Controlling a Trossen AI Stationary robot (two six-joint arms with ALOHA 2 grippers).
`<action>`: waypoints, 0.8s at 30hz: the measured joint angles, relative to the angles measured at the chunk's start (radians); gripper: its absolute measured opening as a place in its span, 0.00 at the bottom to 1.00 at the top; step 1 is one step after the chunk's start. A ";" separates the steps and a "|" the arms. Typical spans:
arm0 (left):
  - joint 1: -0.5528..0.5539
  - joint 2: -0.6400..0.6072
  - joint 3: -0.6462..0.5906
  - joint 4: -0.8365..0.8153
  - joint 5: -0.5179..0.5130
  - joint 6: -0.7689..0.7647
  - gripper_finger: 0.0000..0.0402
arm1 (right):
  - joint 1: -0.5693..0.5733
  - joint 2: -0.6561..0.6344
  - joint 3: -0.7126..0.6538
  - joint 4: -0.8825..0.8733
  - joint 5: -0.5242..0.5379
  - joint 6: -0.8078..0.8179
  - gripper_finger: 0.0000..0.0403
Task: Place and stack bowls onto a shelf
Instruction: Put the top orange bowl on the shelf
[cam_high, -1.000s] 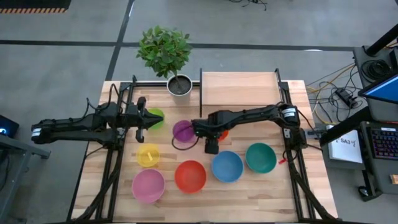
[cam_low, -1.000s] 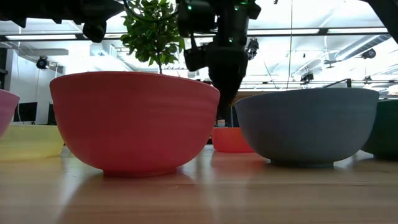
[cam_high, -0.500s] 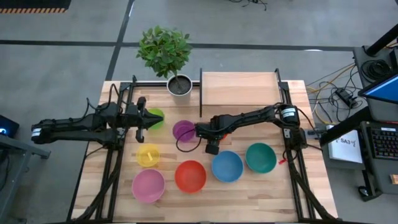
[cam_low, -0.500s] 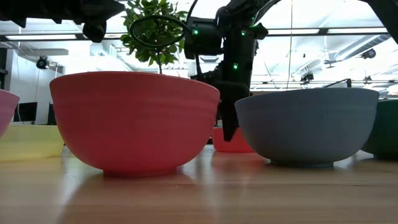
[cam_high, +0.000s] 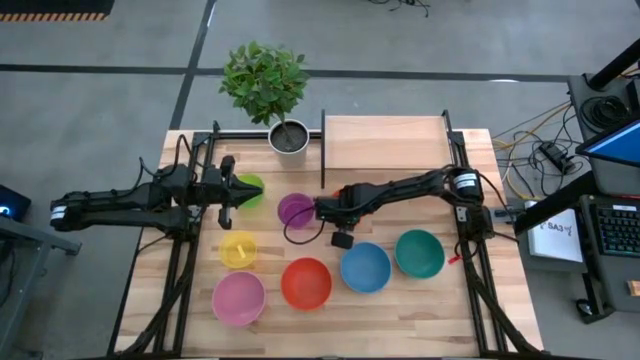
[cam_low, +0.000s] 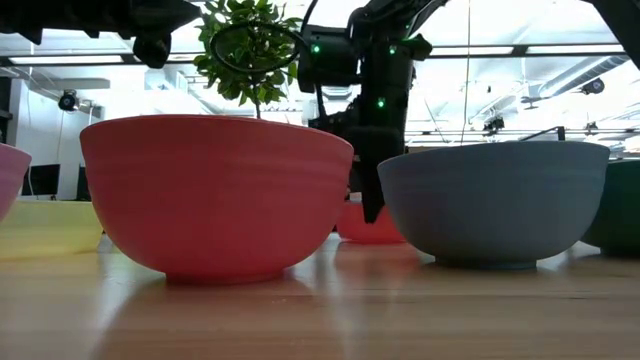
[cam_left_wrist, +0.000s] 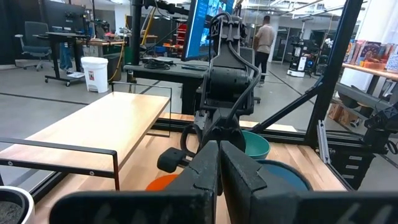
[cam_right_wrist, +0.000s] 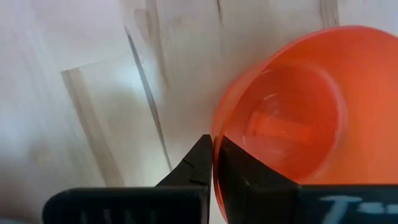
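Observation:
The orange bowl (cam_right_wrist: 292, 118) stands on the tabletop to the right of the purple bowl (cam_low: 495, 200). My right gripper (cam_low: 372, 210) points down at it, shut on its rim. In the high view that arm hides the orange bowl. My left gripper (cam_high: 226, 200) hovers shut and holds nothing, beside the lime green bowl (cam_high: 249, 188). The purple (cam_high: 296, 210), yellow (cam_high: 238, 248), pink (cam_high: 238, 298) and teal (cam_high: 419, 253) bowls rest on the table on their bases. The shelf (cam_high: 385, 145) stands at the far edge with nothing on it. My right gripper pinches the orange bowl's rim (cam_right_wrist: 214, 149), with one finger (cam_right_wrist: 236, 171) inside the bowl and the other (cam_right_wrist: 198, 163) outside. The fingers come from above, pointing down. In the low view the bowl's base (cam_low: 365, 236) sits at table level; whether it is lifted I cannot tell.
A grey-white plant pot (cam_high: 289, 137) with a leafy plant stands left of the shelf at the far edge. Black frame rails (cam_high: 190, 250) run along both sides of the table. Bare wood lies along the near edge. A person stands far off in the room.
My right gripper has tipped its fingers downward and come down onto the orange bowl, taking hold of its rim. The other bowls have stayed in place.

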 joint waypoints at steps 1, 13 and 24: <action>0.000 0.000 0.000 0.000 0.000 0.000 0.00 | 0.000 -0.007 0.002 -0.008 -0.009 -0.001 0.02; 0.000 0.006 0.000 0.002 0.000 0.000 0.00 | 0.007 -0.142 0.076 -0.035 -0.186 -0.078 0.02; 0.000 0.007 0.000 0.001 0.000 0.000 0.00 | 0.020 -0.267 0.251 -0.075 -0.219 -0.195 0.02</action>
